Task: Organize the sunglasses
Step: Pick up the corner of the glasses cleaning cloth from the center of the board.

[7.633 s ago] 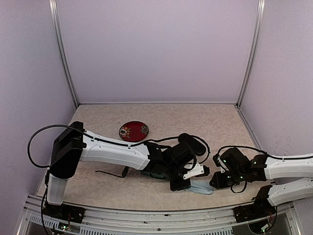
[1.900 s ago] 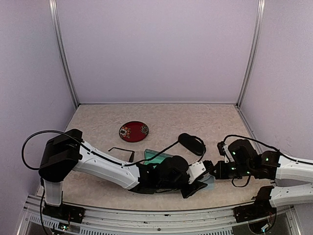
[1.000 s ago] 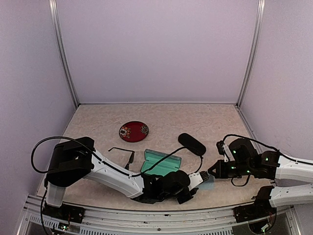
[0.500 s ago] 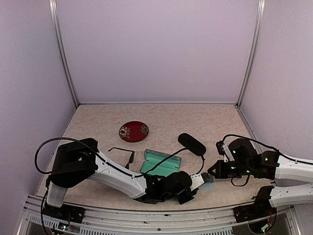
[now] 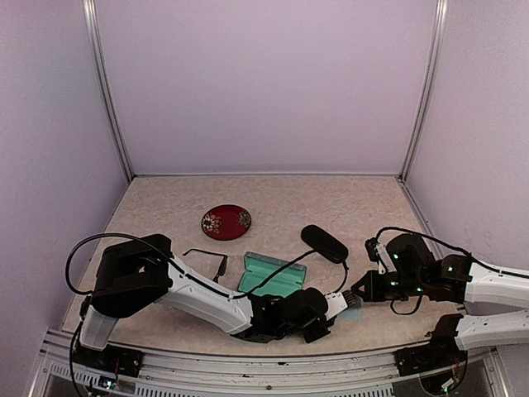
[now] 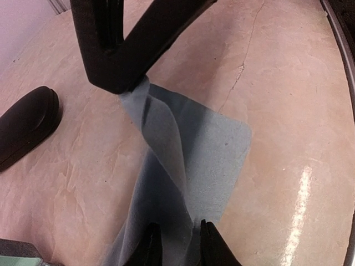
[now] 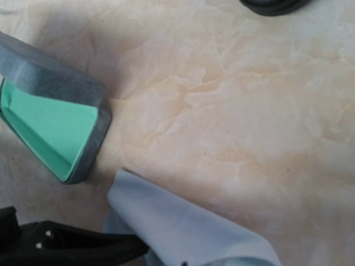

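Though overhead hides it, left wrist shows cloth apparently pinched both ends.

It was a robot test booth: plain purple walls stood around a small table at 6 o'clock.

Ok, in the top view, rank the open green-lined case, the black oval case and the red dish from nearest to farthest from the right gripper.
From the right gripper, which pinches the blue-grey cloth:
1. Black oval case: up and left of it, mid-table.
2. Open green-lined case: farther left, almost level with it.
3. Red dish: far left, toward the back.
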